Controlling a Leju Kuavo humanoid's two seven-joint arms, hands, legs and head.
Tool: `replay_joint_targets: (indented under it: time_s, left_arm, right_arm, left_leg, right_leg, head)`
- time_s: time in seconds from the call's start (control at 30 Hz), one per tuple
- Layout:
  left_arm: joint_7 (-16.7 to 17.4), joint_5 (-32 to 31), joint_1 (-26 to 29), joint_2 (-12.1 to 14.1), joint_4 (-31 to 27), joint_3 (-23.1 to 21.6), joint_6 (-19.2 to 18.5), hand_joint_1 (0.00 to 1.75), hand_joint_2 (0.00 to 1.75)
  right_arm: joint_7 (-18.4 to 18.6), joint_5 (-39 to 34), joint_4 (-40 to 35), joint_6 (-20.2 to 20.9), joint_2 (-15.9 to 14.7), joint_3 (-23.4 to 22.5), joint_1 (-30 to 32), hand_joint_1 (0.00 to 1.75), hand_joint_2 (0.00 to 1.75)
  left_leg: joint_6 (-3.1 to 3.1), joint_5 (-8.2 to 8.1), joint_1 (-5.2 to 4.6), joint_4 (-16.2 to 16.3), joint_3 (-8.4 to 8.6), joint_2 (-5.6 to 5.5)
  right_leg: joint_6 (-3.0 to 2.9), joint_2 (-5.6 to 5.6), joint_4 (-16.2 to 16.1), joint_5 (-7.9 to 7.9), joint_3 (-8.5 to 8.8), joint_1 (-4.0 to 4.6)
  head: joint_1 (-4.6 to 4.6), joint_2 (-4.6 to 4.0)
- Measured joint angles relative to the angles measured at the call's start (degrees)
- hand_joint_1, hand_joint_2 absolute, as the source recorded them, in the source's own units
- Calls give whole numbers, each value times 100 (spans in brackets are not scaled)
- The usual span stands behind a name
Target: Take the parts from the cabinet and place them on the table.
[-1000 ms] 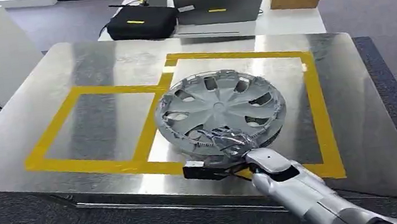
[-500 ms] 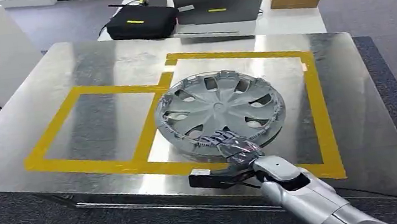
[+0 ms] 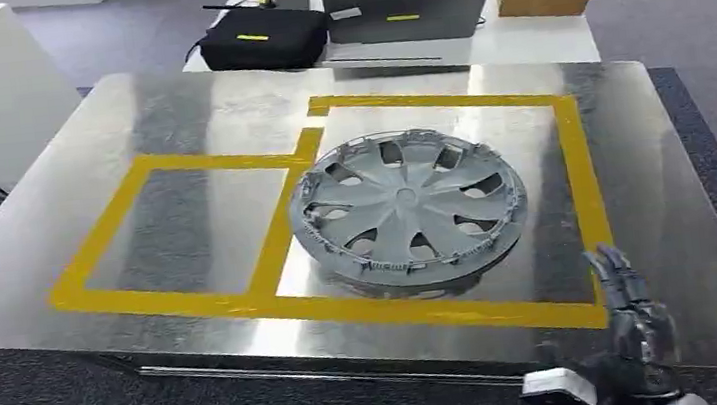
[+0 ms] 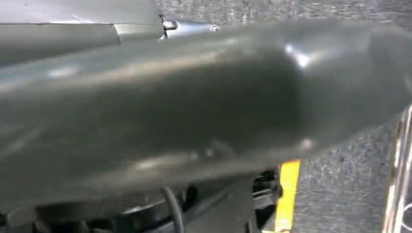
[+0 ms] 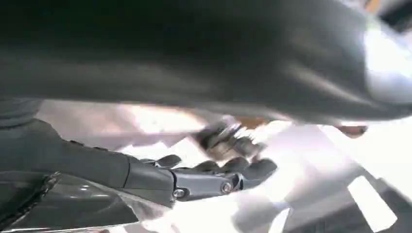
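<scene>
Right hand (image 3: pixel 633 334): dark grey, near black, slim segmented fingers (image 3: pixel 611 271) with a slight metallic sheen. Behind the fingers, a small light grey block at the wrist (image 3: pixel 558 386). In the right wrist view the hand (image 5: pixel 194 177) has glossy dark grey casing, rounded dark fingertips (image 5: pixel 260 167), and two small silver screws (image 5: pixel 226 187) set behind the fingertips. Broad smooth grey cover (image 5: pixel 194 53) above the fingers, blurred, with bright glare.
</scene>
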Motion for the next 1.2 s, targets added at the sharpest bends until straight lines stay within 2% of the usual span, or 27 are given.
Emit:
replay_joint_targets:
  time_s: [0.03,0.1,0.13,0.17,0.2,0.27,0.3,0.33,0.37,0.47,0.5,0.53,0.6,0.63,0.67,0.73,0.77,0.8,0.83,0.9,0.97,1.0,1.03,1.07,1.13,1.17,1.2]
  left_arm:
    - [4,-39,-4,-26,0,39,41,0,0]
    - [39,-120,-23,-85,0,111,111,0,0]
    - [39,-135,-36,-94,0,131,131,0,0]
    - [46,-155,-41,-125,0,155,138,0,0]
    - [50,-170,-27,-142,0,179,148,0,0]
    - [57,-184,8,-173,0,208,175,0,0]
    - [57,-201,-8,-179,0,220,188,0,0]
    - [57,-221,-30,-183,0,247,197,0,0]
    - [52,-236,-47,-201,0,271,208,0,0]
    - [44,-258,-86,-221,0,332,245,0,0]
    - [44,-269,-87,-227,0,352,260,0,0]
    - [42,-293,-92,-236,0,380,278,0,0]
    - [37,-317,-93,-234,0,417,284,0,0]
    - [37,-359,-96,-234,0,433,284,0,0]
    - [35,-389,-98,-234,0,435,282,0,0]
    - [35,-490,-105,-229,0,435,260,0,0]
    - [35,-542,-112,-227,0,435,245,0,0]
    - [35,-566,-125,-227,0,435,242,0,0]
    - [35,-586,-147,-207,-11,435,243,0,0]
    - [33,-601,-161,-223,-15,433,236,0,0]
    - [33,-599,-170,-223,-17,433,238,0,0]
    - [33,-601,-170,-236,-15,433,236,0,0]
    - [33,-623,-191,-229,-20,433,238,0,0]
    - [35,-686,-189,-236,-20,433,238,0,0]
    - [46,-829,-156,-232,-20,428,273,0,0]
    - [61,-905,-155,-232,-20,422,304,0,0]
    - [83,-958,-165,-232,-20,411,321,0,0]
  right_arm:
    - [-683,-121,76,256,401,-823,-13,0,0]
    - [-1928,-111,584,622,1057,-2621,-352,0,0]
    - [-2218,-93,873,631,1250,-3477,-486,0,0]
    - [-2357,-76,1142,620,1455,-4346,-571,0,0]
    - [-2438,-67,1391,557,1662,-5091,-657,0,0]
    - [-2453,-8,1876,312,1851,-6015,-938,0,0]
    - [-2424,53,2306,45,1900,-6522,-1149,0,0]
    - [-2396,73,2729,-185,1960,-6873,-1335,0,0]
    - [-2376,66,3073,-369,1962,-7155,-1451,0,0]
    - [-1848,441,4314,-652,1942,-8329,-1843,0,0]
    - [-1544,761,4545,-652,1955,-8593,-1892,0,0]
    - [-930,1401,4879,-654,2012,-8973,-1984,0,0]
    - [-11,2221,5358,-654,2043,-9296,-2096,0,0]
    - [443,2529,5711,-654,2040,-9407,-2132,0,0]
    - [880,2786,6150,-643,2032,-9507,-2160,0,0]
    - [1579,3168,6976,-277,2010,-9580,-2184,0,0]
    - [1829,3344,7345,172,2010,-9580,-2190,0,0]
    - [1905,3434,7607,475,2010,-9577,-2214,0,0]
    - [1943,3474,7815,570,2043,-9573,-2244,0,0]
    - [1971,3502,8158,637,2047,-9571,-2274,0,0]
    - [1995,3517,8374,651,2038,-9569,-2276,0,0]
    - [2002,3517,8430,694,2017,-9569,-2263,0,0]
    - [2002,3550,8531,890,2003,-9569,-2251,0,0]
    - [1989,3650,8618,1221,2003,-9547,-2280,0,0]
    - [1818,3839,8723,1808,2010,-9459,-2330,0,0]
    - [1716,3915,8773,1962,2027,-9388,-2342,0,0]
    - [1623,3968,8811,2030,2040,-9332,-2345,0,0]
  left_leg:
    - [41,28,7,-41,4,27]
    - [42,49,-16,-31,-42,103]
    - [58,59,-31,-26,-68,114]
    - [67,71,-41,-18,-95,101]
    - [59,80,-45,-1,-112,89]
    - [41,80,-43,16,-113,161]
    - [8,73,-48,37,-109,248]
    - [-36,80,-86,39,-118,278]
    - [-55,80,-90,42,-116,319]
    - [-126,98,-105,88,-108,454]
    - [-159,35,-97,125,-128,429]
    - [-235,-241,-73,321,-194,212]
    - [-279,-862,-46,1133,-443,112]
    - [-280,-1072,-46,1534,-543,107]
    - [-270,-1140,-46,1737,-559,106]
    - [-210,-910,-53,1417,-267,92]
    - [-142,-676,-69,890,57,50]
    - [-41,-496,-94,311,413,-87]
    - [77,-504,-130,-136,681,-350]
    - [11,-405,-151,-211,675,-302]
    - [17,-342,-181,-218,654,-228]
    - [45,-230,-99,-304,609,-137]
    - [66,-161,-105,-310,548,-80]
    - [93,-106,-106,-307,467,-18]
    - [90,6,-106,-299,302,176]
    - [86,64,-106,-285,208,276]
    - [73,117,-103,-258,118,359]
  right_leg:
    - [-7,14,223,-186,-95,6]
    - [12,8,1127,-622,-494,-6]
    - [19,4,1507,-753,-643,-19]
    - [18,4,1658,-746,-688,-20]
    - [14,7,1494,-593,-556,-21]
    - [16,-44,610,-161,-66,-26]
    - [39,-241,-29,-60,288,-31]
    - [-18,-304,-53,-81,375,18]
    - [-71,-263,-3,20,297,31]
    - [-180,-115,-40,-18,227,12]
    - [-230,-97,-61,15,188,-18]
    - [-275,-53,-59,50,164,-22]
    - [-327,44,-53,154,44,-17]
    - [-326,110,-50,206,-23,-8]
    - [-329,156,-48,251,-80,1]
    - [-327,259,-42,345,-198,34]
    - [-324,334,-42,400,-258,58]
    - [-326,407,-42,458,-312,69]
    - [-317,440,-39,515,-344,48]
    - [-251,536,-71,630,-363,46]
    - [-168,630,-121,739,-383,25]
    - [-162,615,-105,729,-466,40]
    - [-148,329,10,475,-531,67]
    - [-139,184,301,96,-637,60]
    - [-70,77,1195,-555,-847,30]
    - [-28,62,1565,-641,-889,13]
    - [8,45,1724,-508,-836,-15]
  head:
    - [31,0]
    - [13,0]
    - [24,0]
    - [24,0]
    - [52,0]
    - [52,0]
    - [46,0]
    - [50,0]
    - [17,0]
    - [18,0]
    - [15,0]
    - [2,0]
    - [-9,0]
    - [-7,0]
    - [-7,0]
    - [-4,0]
    - [-9,0]
    - [0,0]
    - [2,0]
    - [-2,0]
    - [-4,0]
    - [-8,0]
    - [-15,0]
    - [31,0]
    - [26,0]
    - [37,0]
    - [31,0]
